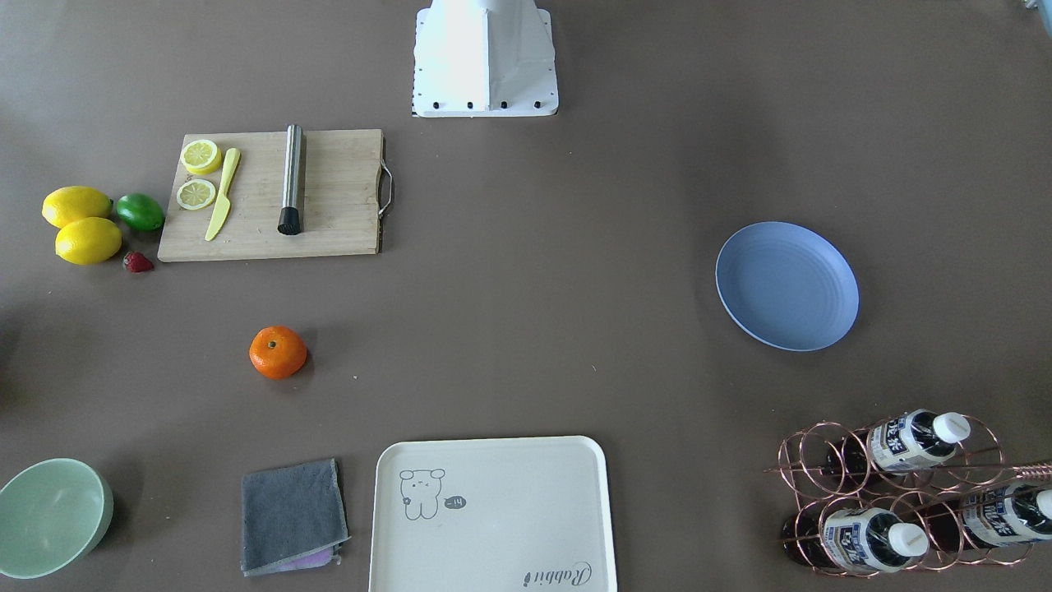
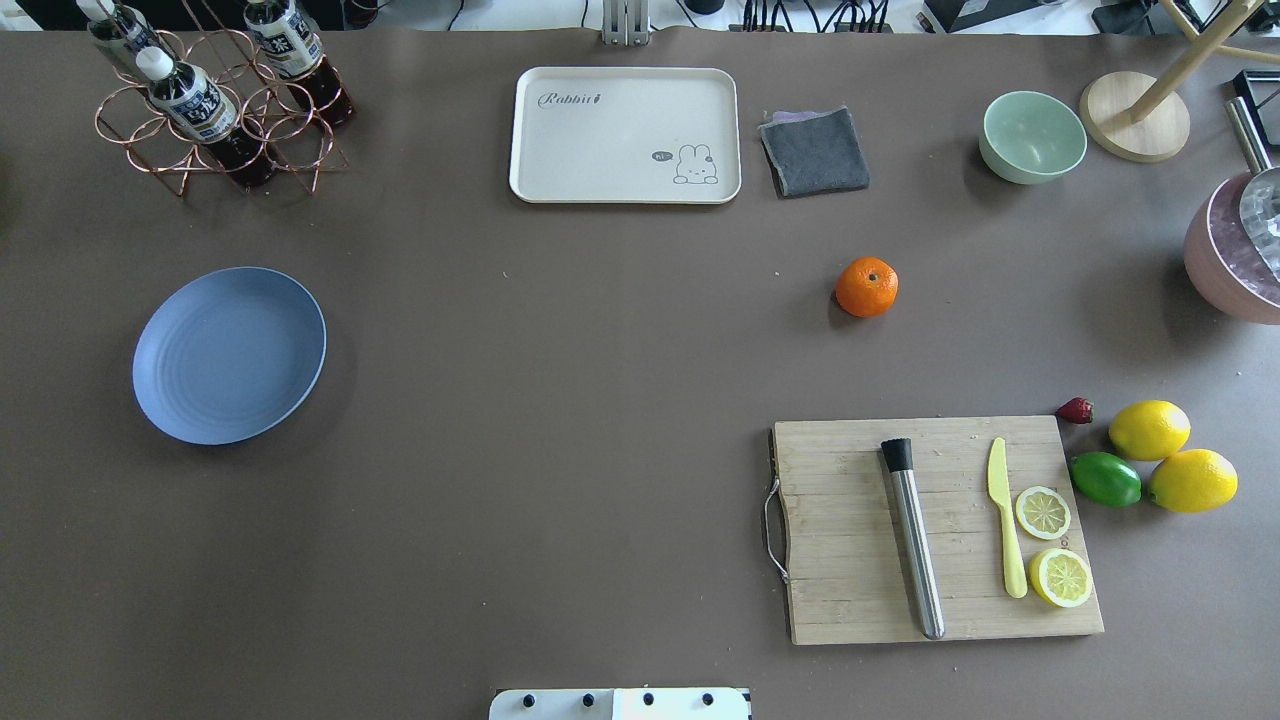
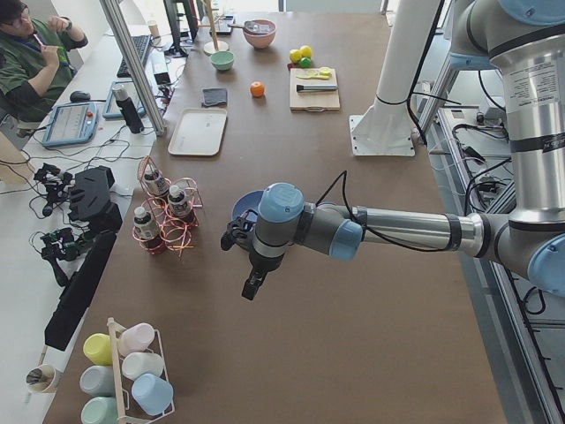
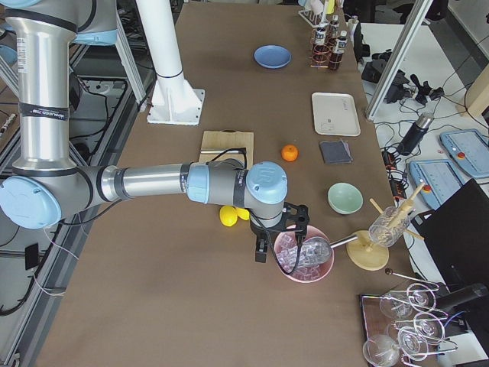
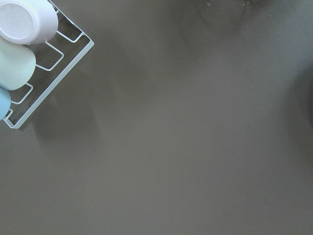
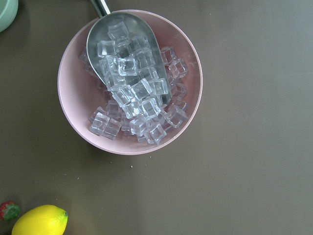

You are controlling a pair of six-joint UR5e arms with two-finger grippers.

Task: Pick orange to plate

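The orange [image 2: 866, 287] sits alone on the brown table, between the grey cloth and the cutting board; it also shows in the front view [image 1: 278, 352]. The blue plate [image 2: 229, 354] lies bare on the opposite side of the table [image 1: 786, 285]. My left gripper [image 3: 251, 287] hangs over the table near the plate, pointing down, and it is open. My right gripper [image 4: 262, 248] hovers beside a pink bowl of ice, well away from the orange; it is open too. Neither wrist view shows fingers.
A cutting board [image 2: 940, 530] holds a metal rod, a yellow knife and lemon slices, with lemons [image 2: 1148, 429], a lime and a strawberry beside it. A cream tray [image 2: 625, 135], grey cloth, green bowl [image 2: 1032, 136], bottle rack [image 2: 205, 100] and pink ice bowl [image 6: 129, 81] line the far side.
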